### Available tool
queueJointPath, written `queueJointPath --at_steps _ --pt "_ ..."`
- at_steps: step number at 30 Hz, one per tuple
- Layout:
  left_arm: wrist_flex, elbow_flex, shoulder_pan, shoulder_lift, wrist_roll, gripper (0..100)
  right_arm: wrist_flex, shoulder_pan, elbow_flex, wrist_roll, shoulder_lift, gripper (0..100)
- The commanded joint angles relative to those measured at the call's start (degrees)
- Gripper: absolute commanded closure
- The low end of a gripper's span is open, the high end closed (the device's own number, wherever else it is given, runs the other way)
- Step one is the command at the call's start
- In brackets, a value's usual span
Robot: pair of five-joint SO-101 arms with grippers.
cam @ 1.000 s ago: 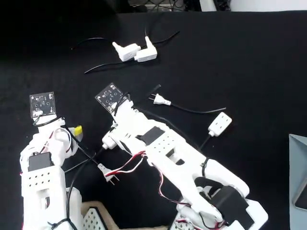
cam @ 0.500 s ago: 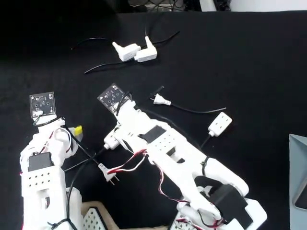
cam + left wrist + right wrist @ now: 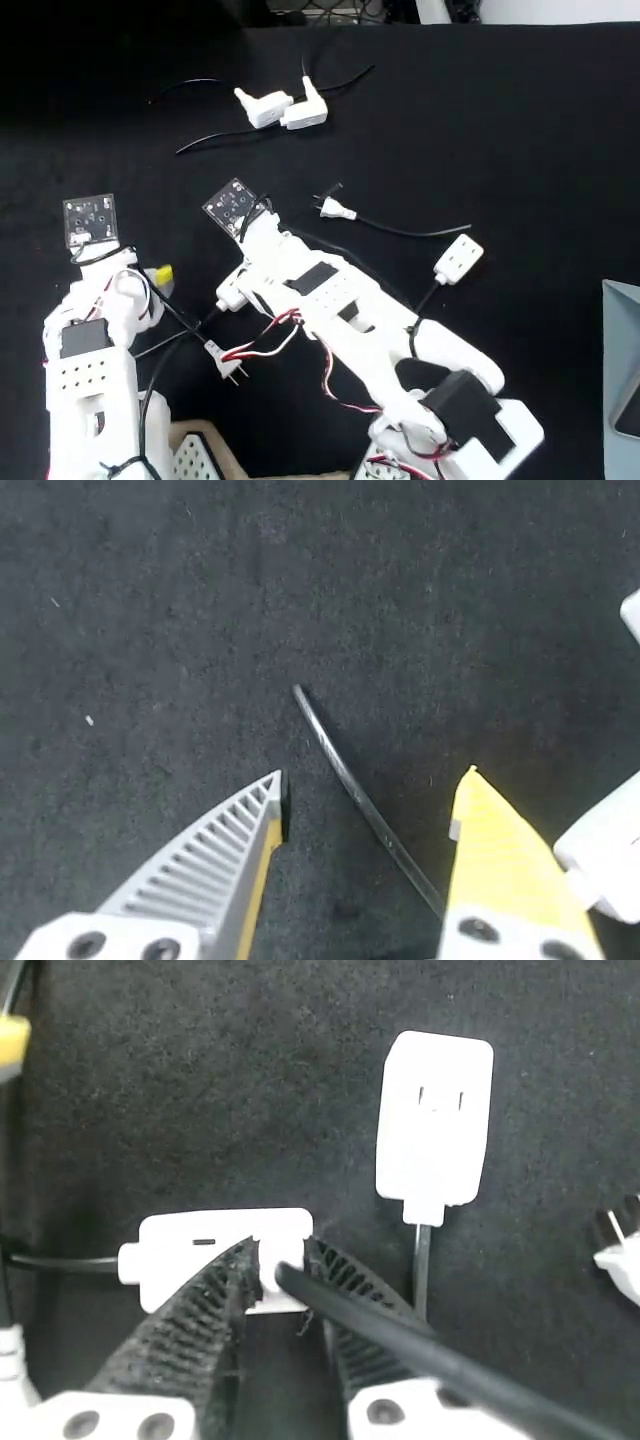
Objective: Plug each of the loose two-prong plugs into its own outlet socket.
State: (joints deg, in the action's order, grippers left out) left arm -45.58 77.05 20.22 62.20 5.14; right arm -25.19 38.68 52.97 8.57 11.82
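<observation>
Currently pinching white plug in right end effector (image 3: 280, 1260), on white socket, the socket's cord end pointing toward left arm (image 3: 90, 350); holding left end effector (image 3: 373, 775) spread.

On the table (image 3: 520, 120) we centre on one plug (image 3: 338, 208); two touching corded blocks (image 3: 282, 108) lie at eleven o'clock; an outlet socket (image 3: 459, 258) at four; a second socket (image 3: 230, 293) at eight; a second plug (image 3: 226, 364) at seven.
</observation>
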Motion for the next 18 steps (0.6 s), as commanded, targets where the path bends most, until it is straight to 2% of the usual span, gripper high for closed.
queueJointPath --at_steps 1,6,10,18 --pt "1.1 -0.5 0.5 0.9 -0.5 73 -2.7 -5.0 -3.8 0.2 7.6 98.6" --pt "1.1 -0.5 0.2 0.9 -0.4 73 -3.3 -12.7 -10.2 -0.4 13.1 98.5" --pt "1.1 -0.5 0.2 0.9 -0.4 73 -2.4 -17.0 -16.2 -5.9 12.8 98.5" --pt "1.1 -0.4 0.2 0.9 -0.4 73 17.9 -24.4 -21.2 -8.0 -0.2 98.2"
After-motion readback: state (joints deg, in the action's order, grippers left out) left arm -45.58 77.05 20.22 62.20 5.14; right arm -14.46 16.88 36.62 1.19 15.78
